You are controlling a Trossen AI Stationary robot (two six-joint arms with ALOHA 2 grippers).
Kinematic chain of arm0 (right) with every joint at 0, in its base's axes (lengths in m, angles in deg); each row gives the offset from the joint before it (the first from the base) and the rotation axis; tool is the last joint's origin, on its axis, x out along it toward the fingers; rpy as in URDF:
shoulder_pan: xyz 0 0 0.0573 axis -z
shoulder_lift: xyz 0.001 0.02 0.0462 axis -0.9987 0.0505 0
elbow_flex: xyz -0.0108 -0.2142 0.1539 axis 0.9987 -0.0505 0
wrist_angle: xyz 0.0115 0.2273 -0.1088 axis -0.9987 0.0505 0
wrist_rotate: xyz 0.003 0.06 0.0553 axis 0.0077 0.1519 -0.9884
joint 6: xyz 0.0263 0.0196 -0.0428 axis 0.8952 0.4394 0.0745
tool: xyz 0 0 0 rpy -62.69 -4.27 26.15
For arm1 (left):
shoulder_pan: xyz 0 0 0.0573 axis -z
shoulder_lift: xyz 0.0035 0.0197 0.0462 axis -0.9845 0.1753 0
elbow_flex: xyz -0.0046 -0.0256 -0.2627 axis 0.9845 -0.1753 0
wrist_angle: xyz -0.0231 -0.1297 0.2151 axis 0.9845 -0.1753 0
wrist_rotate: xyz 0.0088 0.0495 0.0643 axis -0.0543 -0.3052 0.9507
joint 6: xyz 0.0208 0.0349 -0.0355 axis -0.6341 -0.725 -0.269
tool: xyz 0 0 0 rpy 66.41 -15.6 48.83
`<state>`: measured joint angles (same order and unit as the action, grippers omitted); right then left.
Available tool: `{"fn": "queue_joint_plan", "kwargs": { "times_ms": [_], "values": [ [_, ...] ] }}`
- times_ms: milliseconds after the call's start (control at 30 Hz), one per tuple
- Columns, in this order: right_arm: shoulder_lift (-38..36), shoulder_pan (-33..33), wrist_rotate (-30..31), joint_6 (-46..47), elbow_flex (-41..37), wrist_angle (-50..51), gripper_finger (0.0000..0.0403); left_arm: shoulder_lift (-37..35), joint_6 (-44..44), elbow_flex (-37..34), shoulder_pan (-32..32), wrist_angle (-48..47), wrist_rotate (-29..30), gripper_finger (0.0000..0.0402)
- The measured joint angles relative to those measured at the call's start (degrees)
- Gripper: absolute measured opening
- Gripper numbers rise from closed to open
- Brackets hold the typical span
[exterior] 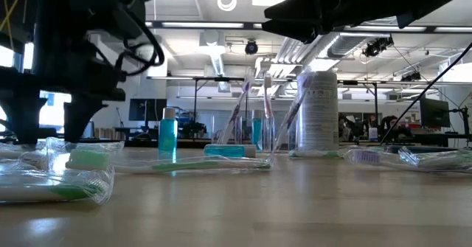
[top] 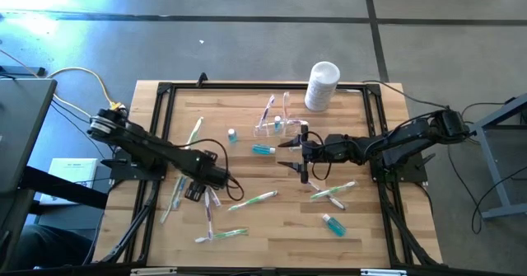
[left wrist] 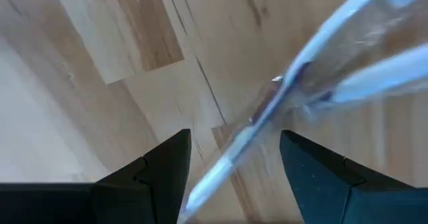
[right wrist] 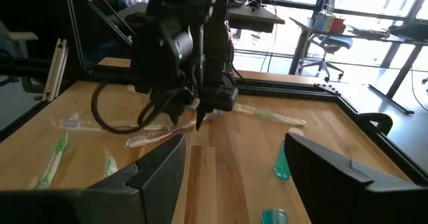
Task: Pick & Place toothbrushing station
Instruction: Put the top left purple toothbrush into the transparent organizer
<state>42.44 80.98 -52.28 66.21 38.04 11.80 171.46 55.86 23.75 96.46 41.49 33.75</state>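
Station (top: 276, 121) stands upright, at 10 o'clock from right gripper (top: 303, 156), jaws open, empty. Left gripper (top: 203, 195), jaws open, straddles a wrapped toothbrush (left wrist: 281, 110).

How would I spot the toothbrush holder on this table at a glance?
Start at the tall white container on the table's far edge. Just beside it, toward the left arm's side, stands the clear plastic holder with a couple of toothbrushes upright in it. It is the only see-through upright thing; every other toothbrush lies scattered on the wood.
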Motion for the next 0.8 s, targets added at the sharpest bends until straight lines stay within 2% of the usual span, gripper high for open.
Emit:
{"fn": "queue_joint_plan", "kwargs": {
  "times_ms": [167,300,433,667,800],
  "values": [
    [0.0,0.0,0.0,0.0,0.0,0.0,0.0247,5.0,-1.0,0.3,0.0,-0.6,-0.3,0.0221],
    [0.0,0.0,0.0,0.0,0.0,0.1,0.0247,7.0,-2.1,0.3,0.0,-0.8,-0.4,0.0203],
    [0.0,0.0,0.0,0.0,0.0,0.1,0.0247,7.1,-2.1,0.2,0.0,-0.7,-0.5,0.0153],
    [0.0,0.0,0.0,0.0,0.0,0.1,0.0247,7.2,-4.4,0.2,0.0,-0.6,-1.0,0.0018],
    [0.1,0.0,0.0,0.0,0.0,0.1,0.0247,6.7,-4.7,0.1,0.0,-0.4,-1.1,0.0021]
  ]
}}
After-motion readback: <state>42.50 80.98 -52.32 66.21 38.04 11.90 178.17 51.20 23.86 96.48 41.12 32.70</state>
